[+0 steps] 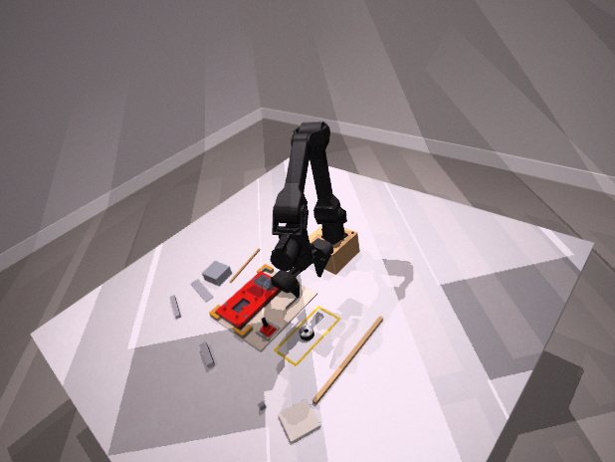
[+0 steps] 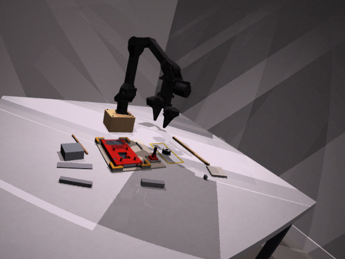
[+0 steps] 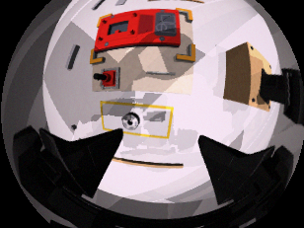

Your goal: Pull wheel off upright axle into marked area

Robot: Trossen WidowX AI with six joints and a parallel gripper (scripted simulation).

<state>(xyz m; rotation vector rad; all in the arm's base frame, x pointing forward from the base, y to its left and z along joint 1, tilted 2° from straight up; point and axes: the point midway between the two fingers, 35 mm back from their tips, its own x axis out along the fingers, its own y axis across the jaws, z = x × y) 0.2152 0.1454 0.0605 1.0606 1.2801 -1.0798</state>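
Nearest in the exterior view, grey bars [image 2: 152, 183] are lying on the surface [image 2: 167, 217], well apart from the work and posing no risk.

Farther in, the wheel [image 2: 166, 151] is sitting flat inside the yellow-marked area [image 2: 178, 161], just right of the red-based upright axle [image 2: 154, 153], which is standing bare. From the wrist view the wheel [image 3: 131, 118] is lying near the middle of the marked area [image 3: 168, 122], inside the line; the margin looks modest, so any nudge toward the border could be carrying it out of bounds.

Farther still and well above, the gripper [image 2: 163, 115] is hanging with its fingers spread wide and nothing between them, touching nothing. The task appears essentially finished.

What could go wrong now is mostly self-inflicted: the arm dropping again over the area could be clipping the wheel or the axle with a finger tip. A round part like this might be rolling if tipped onto its rim. The long wooden stick [image 2: 191, 150] is lying just right of the area, and a low sweep could be pushing it into the wheel.
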